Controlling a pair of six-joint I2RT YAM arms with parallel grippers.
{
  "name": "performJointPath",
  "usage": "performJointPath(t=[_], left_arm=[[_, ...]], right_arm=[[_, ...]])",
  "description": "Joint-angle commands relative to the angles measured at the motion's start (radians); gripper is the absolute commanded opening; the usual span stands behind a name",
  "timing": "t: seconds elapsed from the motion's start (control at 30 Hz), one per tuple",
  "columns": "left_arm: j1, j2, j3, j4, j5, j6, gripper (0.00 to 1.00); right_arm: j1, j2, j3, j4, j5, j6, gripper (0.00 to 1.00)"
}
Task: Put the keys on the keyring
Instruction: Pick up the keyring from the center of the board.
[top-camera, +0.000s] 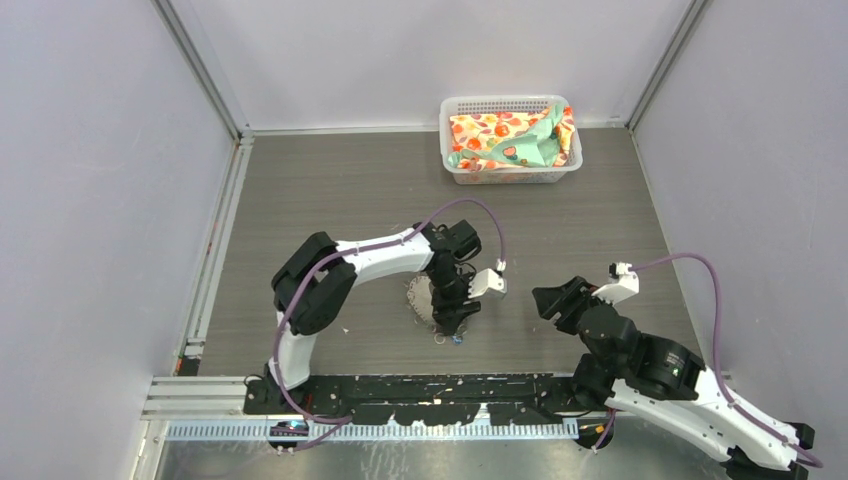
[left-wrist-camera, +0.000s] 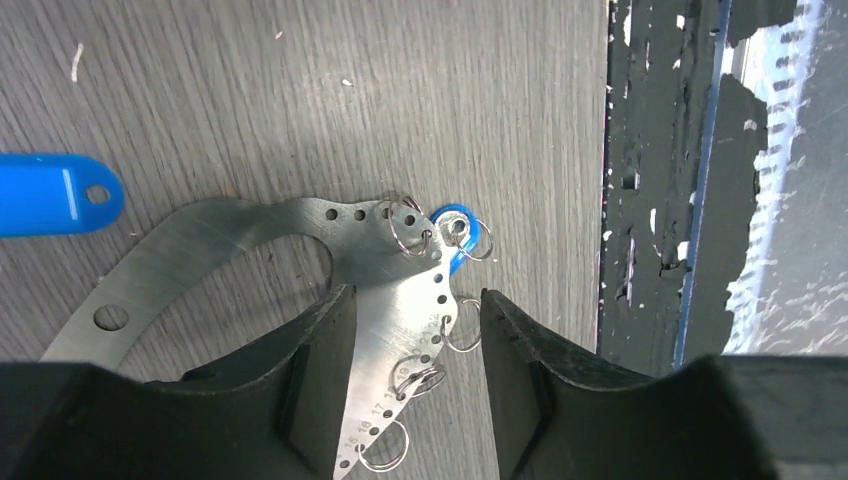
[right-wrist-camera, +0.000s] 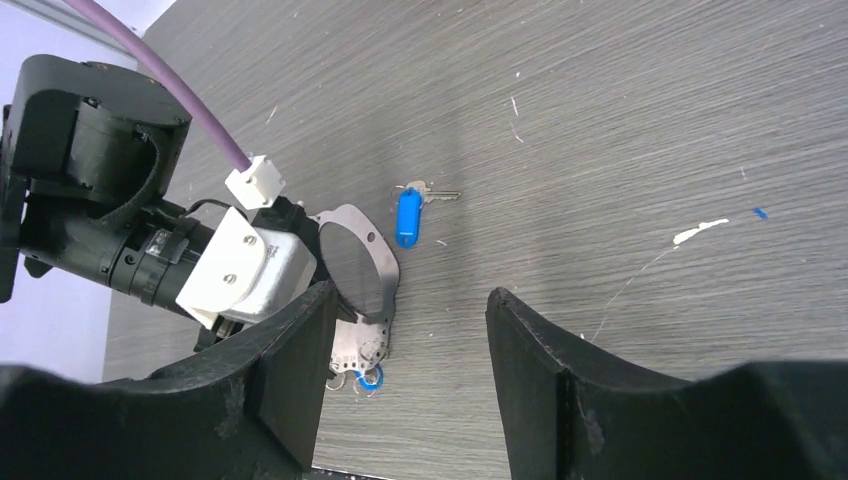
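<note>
**One key hung, one to go**

Keyring (left-wrist-camera: 250, 225) lies flat near the near edge of the desk (top-camera: 330, 190), about midway along it. It's a flat steel loop punched with holes, with small split rings (left-wrist-camera: 410, 228) hung along its rim.

The first key (left-wrist-camera: 452, 228) looks done to me: its blue head sits in one of those split rings at the loop's edge. The second key (right-wrist-camera: 407, 216) lies loose on the desk just beside the keyring, joined to nothing. So I judge roughly half done, with pickup and threading left.

Left claw (left-wrist-camera: 418, 310) is low over the keyring, released, jaws straddling the steel band without pinching it. Right claw (right-wrist-camera: 410, 310) hangs well apart, spread wide, holding nothing.

White basket (top-camera: 505, 102) at the far edge holds only bunched floral and mint-green cloth (top-camera: 500, 135), as far as I can see.
</note>
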Motion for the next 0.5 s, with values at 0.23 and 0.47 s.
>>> performJointPath(t=[0.23, 0.47], left_arm=[[-0.005, 0.054, 0.087, -0.019, 0.055, -0.091, 0.44], [-0.005, 0.067, 0.081, -0.030, 0.073, -0.086, 0.43]], right_arm=[[0.003, 0.012, 0.044, -0.045, 0.048, 0.029, 0.61], [0.003, -0.010, 0.040, -0.046, 0.057, 0.027, 0.60]])
